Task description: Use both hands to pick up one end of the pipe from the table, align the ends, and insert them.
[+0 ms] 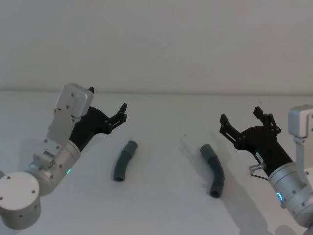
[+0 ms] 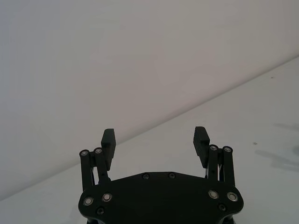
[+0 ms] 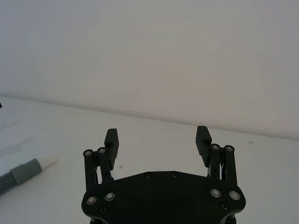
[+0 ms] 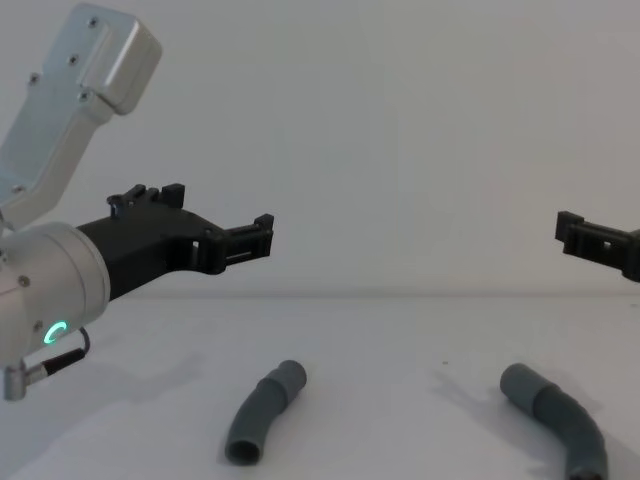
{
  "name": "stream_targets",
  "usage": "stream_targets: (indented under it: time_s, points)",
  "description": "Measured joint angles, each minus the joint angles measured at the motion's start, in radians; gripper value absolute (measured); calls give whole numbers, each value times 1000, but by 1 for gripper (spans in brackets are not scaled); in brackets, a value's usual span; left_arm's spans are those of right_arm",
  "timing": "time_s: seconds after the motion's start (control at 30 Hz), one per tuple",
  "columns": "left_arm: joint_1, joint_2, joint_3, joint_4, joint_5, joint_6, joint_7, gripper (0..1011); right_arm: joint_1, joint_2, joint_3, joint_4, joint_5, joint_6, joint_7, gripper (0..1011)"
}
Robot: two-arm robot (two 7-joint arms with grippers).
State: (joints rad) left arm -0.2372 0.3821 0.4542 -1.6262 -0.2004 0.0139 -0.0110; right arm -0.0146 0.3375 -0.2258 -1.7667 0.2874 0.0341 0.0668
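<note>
Left gripper (image 2: 154, 135), right gripper (image 3: 157, 135): fingers wide; ribbed grey left pipe (image 1: 124, 160) whole; right pipe (image 4: 555, 410) cropped in chest view; matte surface (image 1: 166, 210).

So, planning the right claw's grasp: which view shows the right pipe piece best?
Head view: the right pipe piece lies whole, from above. Chest view: side-on, near end cropped. Right wrist view: a pipe end, whose unclear.

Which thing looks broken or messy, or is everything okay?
Nothing stands out. The left pipe piece and the right pipe piece lie whole and apart on the table, not yet joined. The left end effector and right end effector hover open above it, touching nothing.
</note>
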Motion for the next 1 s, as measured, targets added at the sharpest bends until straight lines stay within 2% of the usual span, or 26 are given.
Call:
stream_targets:
  time_s: [1.0]
  points:
    - [0, 0, 0, 0, 0, 0, 0, 1001, 0, 0, 0, 0, 0, 0, 0, 1000]
